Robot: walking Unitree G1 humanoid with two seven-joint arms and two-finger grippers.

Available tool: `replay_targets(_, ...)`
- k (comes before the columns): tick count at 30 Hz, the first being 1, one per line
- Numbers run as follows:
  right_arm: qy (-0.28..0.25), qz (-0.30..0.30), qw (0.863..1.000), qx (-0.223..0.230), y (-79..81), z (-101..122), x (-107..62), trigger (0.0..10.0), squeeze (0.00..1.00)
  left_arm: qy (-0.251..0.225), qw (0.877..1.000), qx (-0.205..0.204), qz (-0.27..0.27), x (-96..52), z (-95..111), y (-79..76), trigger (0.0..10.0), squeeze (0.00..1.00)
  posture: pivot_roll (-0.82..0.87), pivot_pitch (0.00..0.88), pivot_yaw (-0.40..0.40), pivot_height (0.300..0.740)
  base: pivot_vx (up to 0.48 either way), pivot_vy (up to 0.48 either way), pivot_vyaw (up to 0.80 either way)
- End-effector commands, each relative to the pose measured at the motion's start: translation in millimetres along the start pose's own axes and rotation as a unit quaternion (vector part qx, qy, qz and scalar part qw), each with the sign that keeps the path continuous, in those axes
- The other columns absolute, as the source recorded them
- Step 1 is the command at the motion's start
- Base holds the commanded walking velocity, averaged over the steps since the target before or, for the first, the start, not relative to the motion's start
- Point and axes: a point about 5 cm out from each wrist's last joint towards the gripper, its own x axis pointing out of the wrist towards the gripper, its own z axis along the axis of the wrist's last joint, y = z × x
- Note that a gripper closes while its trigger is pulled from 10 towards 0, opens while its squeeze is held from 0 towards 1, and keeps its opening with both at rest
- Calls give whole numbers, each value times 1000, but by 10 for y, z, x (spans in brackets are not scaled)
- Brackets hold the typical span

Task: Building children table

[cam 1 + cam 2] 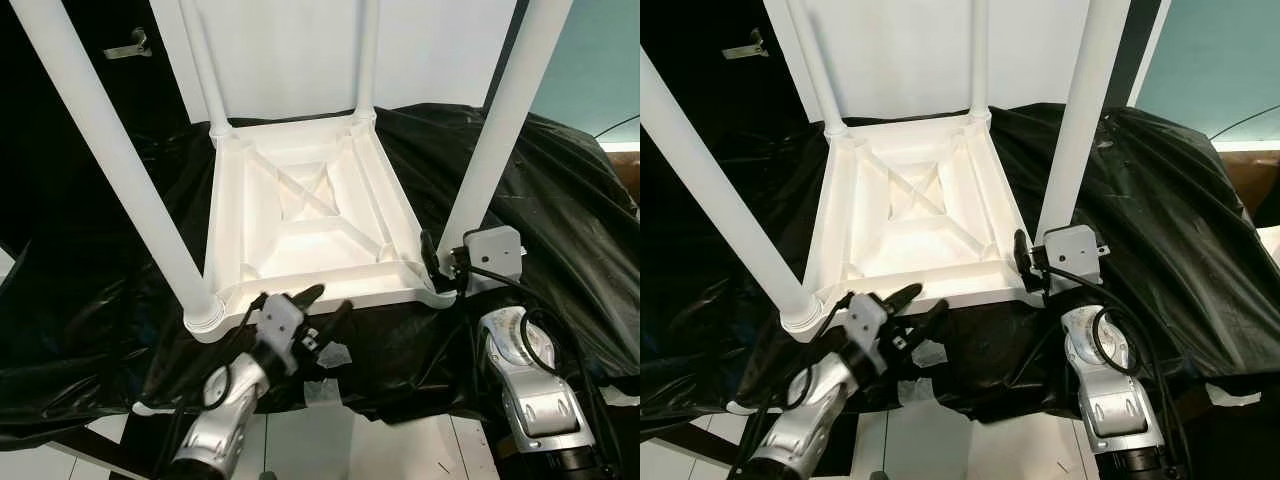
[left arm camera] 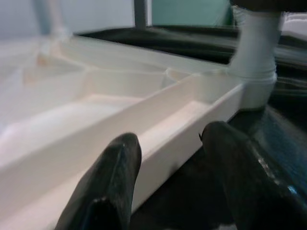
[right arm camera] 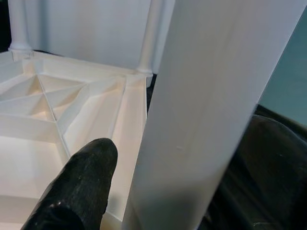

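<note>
Here the table [image 1: 310, 215] lies upside down on a black sheet [image 1: 560, 210], its ribbed underside up so the four legs can stand in the corner sockets. On the left, the left gripper [image 1: 318, 302] hovers at the near rim with its fingers spread, one above the rim and one outside, holding nothing, probably ready to steady the top. On the right, the right gripper [image 3: 182, 182] brackets the near-right leg [image 1: 500, 140] just above its socket, seemingly clasping it to seat it
</note>
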Motion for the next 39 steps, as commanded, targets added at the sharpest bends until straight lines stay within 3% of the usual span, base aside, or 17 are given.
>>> replay_targets(1, 9, 2, 1000, -1, 33, -7, 35, 10000, 0, 10, 997, -60, -37, -37, -26, -27, 10000, 0, -24, 0, 16, 740, 0, 0, 0)
replay_targets(3, 17, 1, 1000, 0, 55, -14, 59, 10000, 0, 8, 985, -163, -60, -100, 2, -48, 10000, 0, -24, 0, 14, 740, 0, 0, 0)
replay_targets(5, 21, 2, 1000, -2, 64, -26, 71, 10000, 0, 4, 963, -257, -83, -178, 29, -78, 10000, 0, -22, 0, 12, 740, 0, 0, 0)
replay_targets(6, 21, 2, 1000, -2, 64, -26, 71, 10000, 0, 4, 963, -257, -83, -178, 29, -78, 10000, 0, -22, 0, 12, 740, 0, 0, 0)
replay_targets(8, 24, 4, 1000, -5, 63, -37, 73, 10000, 0, -2, 950, -304, -69, -220, 10, -70, 10000, 0, -17, 0, 7, 740, 0, 0, 0)
replay_targets(16, 27, 11, 1000, -8, 70, -41, 76, 10000, 0, -7, 944, -329, -5, -280, -129, -65, 10000, 0, -17, 0, 2, 740, 0, 0, 0)
replay_targets(17, 26, 11, 1000, -11, 69, -38, 73, 10000, 0, -32, 945, -322, 35, -274, -108, -9, 10000, 0, -17, 0, 3, 740, 0, 0, 0)
replay_targets(21, 24, 10, 1000, -16, 68, -37, 70, 10000, 0, -78, 941, -320, 76, -256, -4, 72, 10000, 0, -17, 0, 6, 740, 0, 0, 0)
replay_targets(26, 23, 7, 1000, -16, 72, -39, 69, 10000, 0, -112, 934, -326, 94, -220, 110, 107, 10000, 0, -19, 0, 11, 740, 0, 0, 0)
replay_targets(29, 23, 6, 1000, -16, 74, -38, 71, 10000, 0, -109, 935, -325, 93, -204, 113, 102, 10000, 0, -19, 0, 16, 740, 0, 0, 0)
replay_targets(33, 20, -2, 1000, -14, 70, -20, 101, 10000, 0, -71, 923, -357, 122, -161, 11, 96, 10000, 0, -20, 0, 21, 740, 0, 0, 0)
replay_targets(39, 17, -3, 1000, -14, 75, -3, 126, 10000, 0, -53, 920, -356, 154, -306, -69, 127, 10000, 0, -15, 0, 21, 740, 0, 0, 0)
